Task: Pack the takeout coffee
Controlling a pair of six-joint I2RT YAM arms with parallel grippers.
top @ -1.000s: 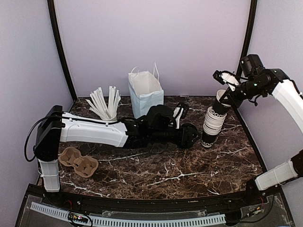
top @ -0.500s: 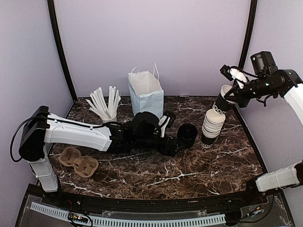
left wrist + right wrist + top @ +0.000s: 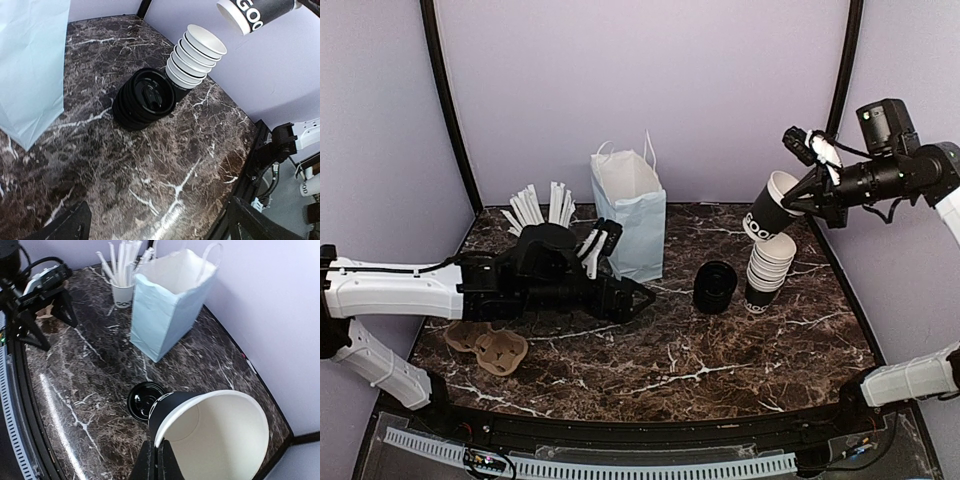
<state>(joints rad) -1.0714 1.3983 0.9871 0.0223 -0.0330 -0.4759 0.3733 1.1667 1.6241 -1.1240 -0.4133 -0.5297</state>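
Observation:
No lid-capped coffee cup shows in any view. My right gripper [image 3: 794, 197] is shut on the rim of a lidless black paper cup [image 3: 763, 214], held tilted in the air above the stack of white-rimmed cups [image 3: 768, 268]. In the right wrist view the fingers [image 3: 156, 464] pinch the cup's [image 3: 215, 435] white rim. A stack of black lids [image 3: 716, 285] stands left of the cup stack and also shows in the left wrist view [image 3: 144, 97]. My left gripper [image 3: 634, 297] is open and empty, raised over the table in front of the bag, well left of the lids.
A light blue paper bag [image 3: 630, 205] stands open at the back centre. A cup of white straws [image 3: 542, 218] is at the back left. A brown cardboard cup carrier [image 3: 486, 346] lies at the front left under my left arm. Purple walls close in the marble table [image 3: 720, 370].
My left arm has pulled back to the left, away from the lid stack. My right gripper has raised its cup higher above the stack, tilted.

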